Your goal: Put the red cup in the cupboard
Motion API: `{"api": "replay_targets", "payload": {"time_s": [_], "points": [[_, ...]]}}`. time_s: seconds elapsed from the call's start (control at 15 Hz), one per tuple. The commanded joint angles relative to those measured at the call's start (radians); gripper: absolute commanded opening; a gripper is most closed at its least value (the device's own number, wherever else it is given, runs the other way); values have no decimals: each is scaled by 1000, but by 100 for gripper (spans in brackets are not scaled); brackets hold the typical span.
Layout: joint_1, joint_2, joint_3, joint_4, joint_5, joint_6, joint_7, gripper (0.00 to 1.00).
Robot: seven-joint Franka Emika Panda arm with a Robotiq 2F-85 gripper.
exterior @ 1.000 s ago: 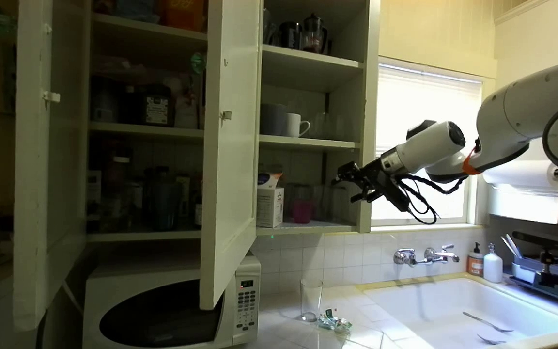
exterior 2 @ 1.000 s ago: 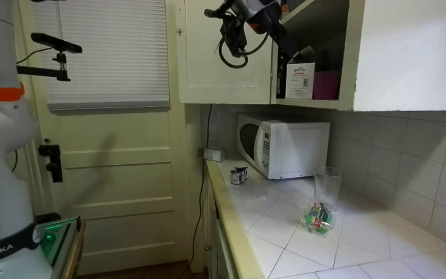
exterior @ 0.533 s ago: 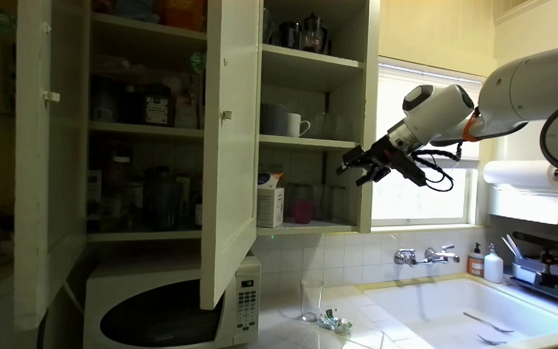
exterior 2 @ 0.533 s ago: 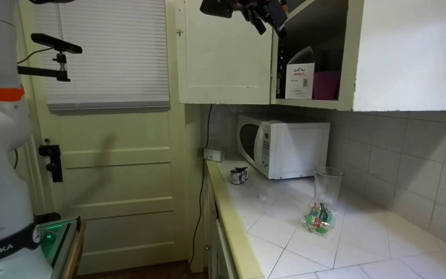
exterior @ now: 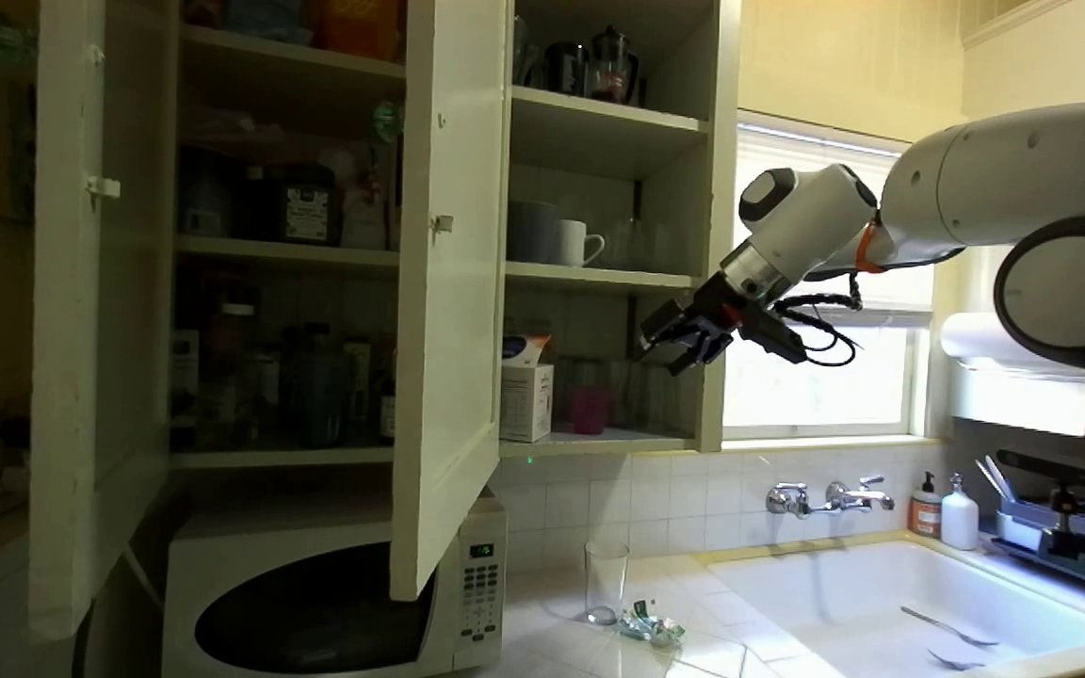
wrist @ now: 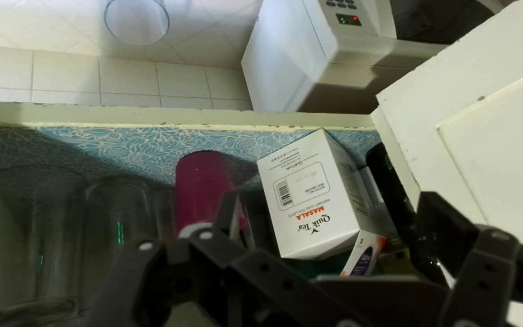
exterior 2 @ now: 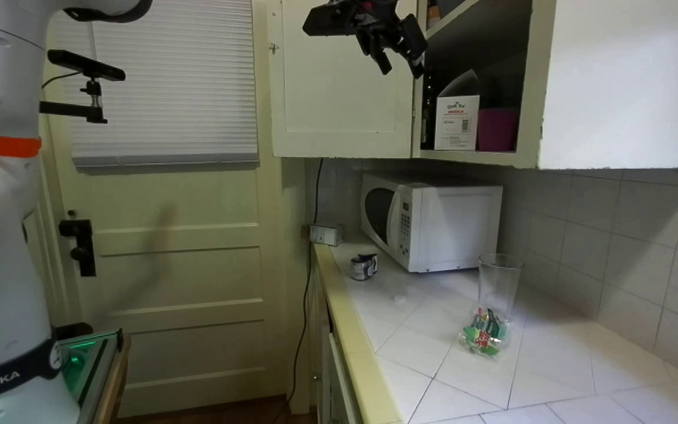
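The pinkish-red cup (exterior: pixel 588 411) stands on the bottom shelf of the open white cupboard (exterior: pixel 599 276), between a white tea box and clear glasses. It also shows in an exterior view (exterior 2: pixel 497 129) and in the wrist view (wrist: pixel 202 186), where one finger (wrist: pixel 229 213) covers part of its lower end. My gripper (exterior: pixel 660 358) is open with nothing between its fingers, higher than the cup and to its right in that exterior view. It also shows at the top of an exterior view (exterior 2: pixel 401 70). In the wrist view the gripper (wrist: pixel 334 211) has its fingers wide apart, apart from the cup.
The tea box (wrist: pixel 309 195) stands beside the cup, a dark bottle (wrist: pixel 388 181) beyond it. Clear glasses (wrist: pixel 116 213) stand on its other side. A cupboard door (exterior: pixel 453 282) stands open. A microwave (exterior 2: pixel 451 224), a tall glass (exterior 2: pixel 499 282) and a wrapped packet (exterior 2: pixel 483 333) are below.
My gripper rose and drew back from the shelf, then came slightly down and toward the cupboard, with the wrist tilted more downward. The cup and tea box stay where they were.
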Motion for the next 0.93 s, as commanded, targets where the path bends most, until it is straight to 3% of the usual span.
{"api": "replay_targets", "payload": {"time_s": [0.0, 0.07, 0.13, 0.33, 0.87], "points": [[2, 1, -1, 1, 0, 0, 1, 100], [22, -3, -28, 0, 0, -10, -48, 100], [82, 35, -133, 51, 1, 51, -133, 100], [235, 7, -314, -79, 1, 5, -335, 100], [655, 79, -810, -168, 3, 13, -762, 100]]}}
